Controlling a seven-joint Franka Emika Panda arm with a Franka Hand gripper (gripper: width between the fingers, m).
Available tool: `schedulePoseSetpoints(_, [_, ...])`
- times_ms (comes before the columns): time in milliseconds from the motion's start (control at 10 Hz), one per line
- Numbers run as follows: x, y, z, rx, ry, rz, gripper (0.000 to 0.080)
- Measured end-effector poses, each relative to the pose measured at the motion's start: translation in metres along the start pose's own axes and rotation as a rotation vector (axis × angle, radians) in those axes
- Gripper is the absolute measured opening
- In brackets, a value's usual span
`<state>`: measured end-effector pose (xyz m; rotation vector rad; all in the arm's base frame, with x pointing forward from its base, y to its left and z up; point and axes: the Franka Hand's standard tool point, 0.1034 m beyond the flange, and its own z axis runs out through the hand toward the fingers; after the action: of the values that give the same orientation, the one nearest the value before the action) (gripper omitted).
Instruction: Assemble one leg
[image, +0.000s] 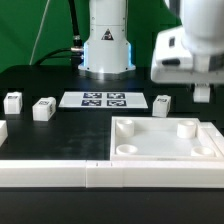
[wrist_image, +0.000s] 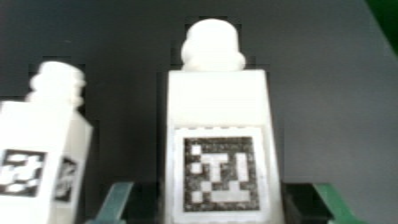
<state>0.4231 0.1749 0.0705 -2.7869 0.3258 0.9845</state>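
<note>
Closest to the wrist camera are the two dark fingers of my gripper. They are partly closed and hold a leg. Each finger presses against the leg that sits between them above the dark table. That leg is a white block with its tag facing the lens and a rounded knob at its far end. Just beside it, not touching, is a second leg, tagged and knobbed the same way and turned slightly.

In the exterior view my gripper is a blur at the exterior view's right, above the far edge of the square piece with its raised rim. I cannot tell from there which legs the wrist camera is showing. A lone leg sits just behind the square piece. The marker board lies beside it toward the exterior view's left. Past that come an inner leg and an outer leg, near each other. A long white rail runs along the front edge.
</note>
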Motion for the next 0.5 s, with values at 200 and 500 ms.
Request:
schedulePoseSetpoints(200, [0.0049,-0.0035,-0.0031,0.010,0.065,-0.011,0.0291])
schedulePoseSetpoints(500, [0.0116,-0.0074,-0.0043,0.026,0.209,-0.017,0.0291])
